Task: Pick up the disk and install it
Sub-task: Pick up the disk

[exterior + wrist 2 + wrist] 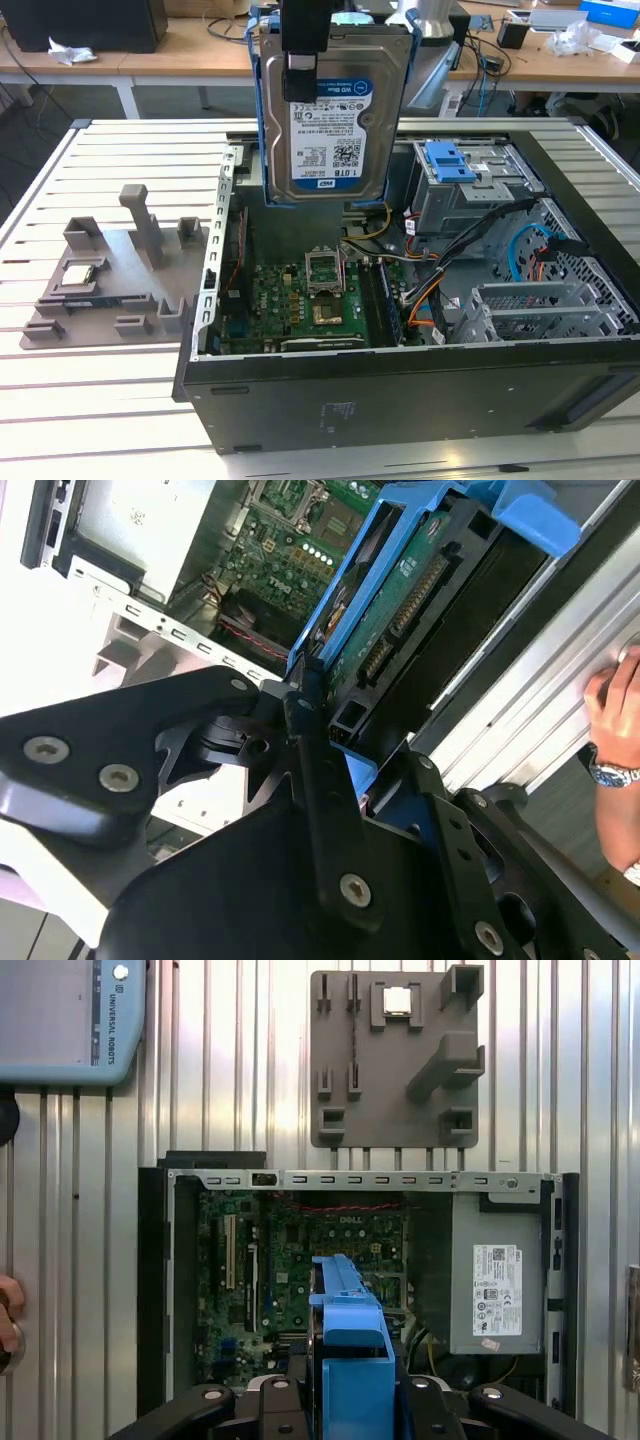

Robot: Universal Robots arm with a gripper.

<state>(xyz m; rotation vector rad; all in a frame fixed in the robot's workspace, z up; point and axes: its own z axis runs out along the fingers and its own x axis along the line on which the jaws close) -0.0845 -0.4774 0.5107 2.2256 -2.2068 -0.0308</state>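
Observation:
The disk [330, 110], a silver hard drive with a white-and-blue label in a blue plastic bracket, hangs upright in the air above the open computer case [400, 400]. My gripper [300, 80] is shut on it from above, one black finger lying across the label face. In the second wrist view the black fingers [310, 740] clamp the bracket's edge, and the disk [400, 590] shows its green circuit-board side. In the first wrist view the disk [350, 1340] is edge-on between my gripper's [350, 1395] fingers, over the motherboard [290, 1260].
A grey fixture plate [110, 290] holding a small silver chip [80, 273] lies at the exterior view's left of the case. Inside the case are a drive cage with a blue latch [450, 160], cables and a power supply [495, 1270]. A person's hand [612, 715] rests beside the case.

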